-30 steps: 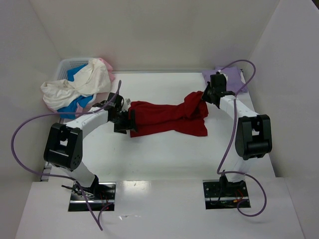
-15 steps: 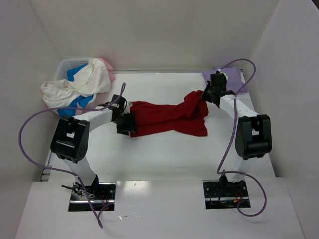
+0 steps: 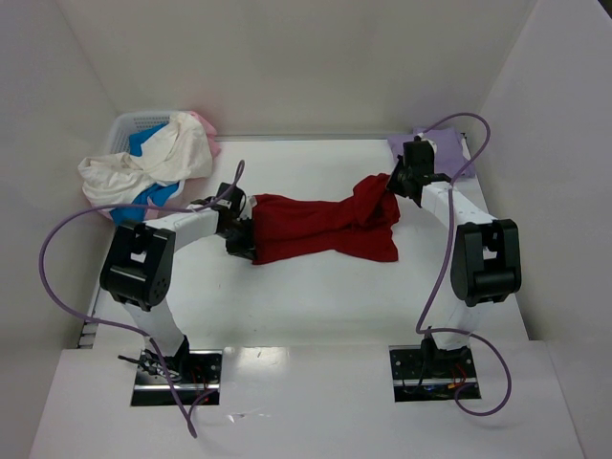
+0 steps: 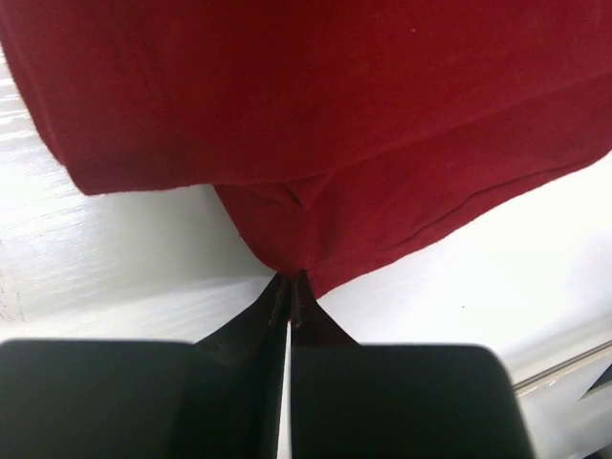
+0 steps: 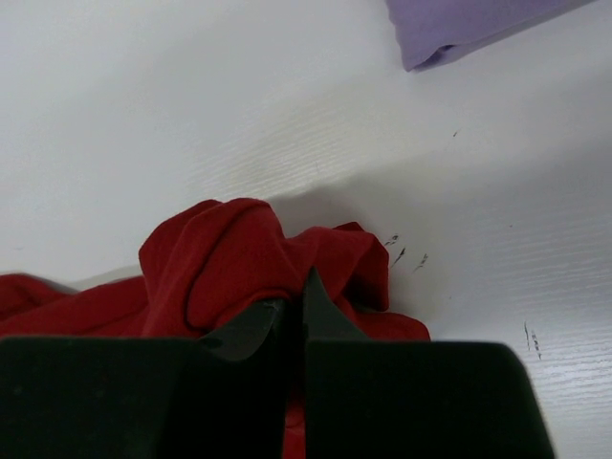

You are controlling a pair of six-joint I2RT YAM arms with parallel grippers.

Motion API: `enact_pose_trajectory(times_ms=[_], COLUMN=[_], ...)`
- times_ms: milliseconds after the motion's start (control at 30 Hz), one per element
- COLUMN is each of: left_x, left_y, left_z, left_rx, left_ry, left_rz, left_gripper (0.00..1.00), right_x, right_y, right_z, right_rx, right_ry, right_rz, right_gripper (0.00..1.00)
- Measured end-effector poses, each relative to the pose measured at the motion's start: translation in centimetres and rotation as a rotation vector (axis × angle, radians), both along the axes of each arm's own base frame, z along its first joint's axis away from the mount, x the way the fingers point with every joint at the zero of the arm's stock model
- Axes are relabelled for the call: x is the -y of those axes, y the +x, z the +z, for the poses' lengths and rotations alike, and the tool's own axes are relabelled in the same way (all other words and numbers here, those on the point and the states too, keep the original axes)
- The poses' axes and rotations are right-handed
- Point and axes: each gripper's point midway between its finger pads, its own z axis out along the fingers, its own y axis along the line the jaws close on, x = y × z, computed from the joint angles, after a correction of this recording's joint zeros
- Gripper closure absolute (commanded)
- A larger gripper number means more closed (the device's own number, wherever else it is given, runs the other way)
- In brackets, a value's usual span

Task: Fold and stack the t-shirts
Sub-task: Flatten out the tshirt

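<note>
A dark red t-shirt (image 3: 320, 228) lies crumpled across the middle of the table. My left gripper (image 3: 251, 239) is shut on its left edge; in the left wrist view the jaws (image 4: 289, 287) pinch a red corner (image 4: 316, 206) of the cloth. My right gripper (image 3: 394, 184) is shut on the bunched right end of the dark red t-shirt (image 5: 249, 258), with the pinch point (image 5: 295, 304) buried in a red fold. A pale lavender t-shirt (image 3: 442, 153) lies folded at the back right corner and shows in the right wrist view (image 5: 469, 24).
A white lattice basket (image 3: 134, 129) stands at the back left, with cream-white (image 3: 143, 167), bright blue (image 3: 148, 196) and pink (image 3: 203, 124) shirts spilling over it. White walls close in the table at the back and on both sides.
My left gripper came down onto the red shirt's left edge and closed on it. The right arm and its end of the shirt stayed still.
</note>
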Motion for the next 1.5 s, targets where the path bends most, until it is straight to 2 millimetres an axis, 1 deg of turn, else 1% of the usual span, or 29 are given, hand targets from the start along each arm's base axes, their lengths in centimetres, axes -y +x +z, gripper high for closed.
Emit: enact_pose_trajectory(times_ms=[33,133,167,200,267,333,367,400,500,600,667,700,733,767,800,867,900,933,1000,1133,1233,1400,1500], left_x=[0.0,0.1,0.1,0.1,-0.1,-0.2,-0.3,-0.3,-0.4,-0.5,-0.6,-0.6,-0.7,-0.7,-0.6,-0.6,-0.7,-0.6,-0.6,-0.6,-0.6,-0.6,-0.6], left_y=[0.0,0.3,0.5,0.6,0.9,1.2,1.5,1.7,2.2,2.1,2.0,1.9,1.9,1.9,1.9,1.9,1.9,1.9,1.9,1.9,1.9,1.9,1.9], left_z=[0.0,0.6,0.9,1.3,2.5,3.9,4.7,5.5,6.8,7.1,7.0,7.0,7.0,7.0,7.0,7.0,7.0,7.0,7.0,7.0,7.0,7.0,6.9], left_rx=[0.001,0.008,0.013,0.021,0.05,0.085,0.106,0.129,0.175,0.182,0.176,0.173,0.173,0.173,0.172,0.172,0.173,0.173,0.173,0.174,0.174,0.174,0.173], left_ry=[0.0,-0.001,0.0,0.0,0.006,0.011,0.011,0.012,0.015,0.018,0.023,0.025,0.026,0.025,0.025,0.025,0.025,0.025,0.025,0.025,0.024,0.024,0.024], left_rz=[-0.001,-0.005,-0.004,-0.004,0.001,0.004,0.004,0.003,-0.001,0.0,0.0,-0.001,-0.001,-0.001,-0.002,-0.002,-0.002,-0.003,-0.004,-0.005,-0.006,-0.006,-0.006], left_gripper=[1.0,1.0,1.0,1.0,1.0,1.0,1.0,1.0,1.0,1.0,1.0,1.0,1.0,1.0,1.0,1.0,1.0,1.0,1.0,1.0,1.0,1.0,1.0], right_x=[0.0,0.2,0.4,0.6,0.9,1.4,1.7,1.8,1.7,0.9,-0.3,-1.4,-2.9,-4.0,-5.8,-8.8,-10.0,-11.2,-12.2,-13.1,-13.7,-13.9,-13.8], right_y=[0.0,0.0,-0.1,-0.2,-0.4,-0.6,-0.8,-0.9,-1.7,-3.5,-4.9,-5.7,-6.4,-7.0,-7.9,-9.6,-10.3,-11.2,-12.2,-13.3,-13.8,-14.2,-14.4], right_z=[0.0,0.0,-0.1,-0.2,-0.4,-0.6,-0.8,-0.8,-0.7,0.6,1.8,2.6,3.5,4.0,4.5,4.6,4.2,3.3,1.5,-2.2,-4.1,-6.5,-7.6], right_rx=[0.0,-0.002,-0.006,-0.011,-0.023,-0.037,-0.044,-0.05,-0.063,-0.054,-0.04,-0.023,-0.003,0.007,0.016,0.011,-0.002,-0.03,-0.085,-0.19,-0.241,-0.303,-0.328], right_ry=[0.0,-0.01,-0.014,-0.017,-0.029,-0.033,-0.034,-0.03,-0.01,0.026,0.045,0.058,0.075,0.089,0.113,0.145,0.157,0.168,0.173,0.164,0.152,0.124,0.108], right_rz=[0.0,-0.001,-0.007,-0.013,-0.014,-0.022,-0.025,-0.029,-0.028,-0.007,0.019,0.04,0.07,0.098,0.136,0.206,0.235,0.264,0.286,0.286,0.288,0.291,0.285], right_gripper=[0.91,0.8,0.65,0.53,0.36,0.28,0.22,0.2,0.19,0.19,0.18,0.18,0.18,0.18,0.18,0.18,0.18,0.18,0.18,0.18,0.19,0.22,0.23])
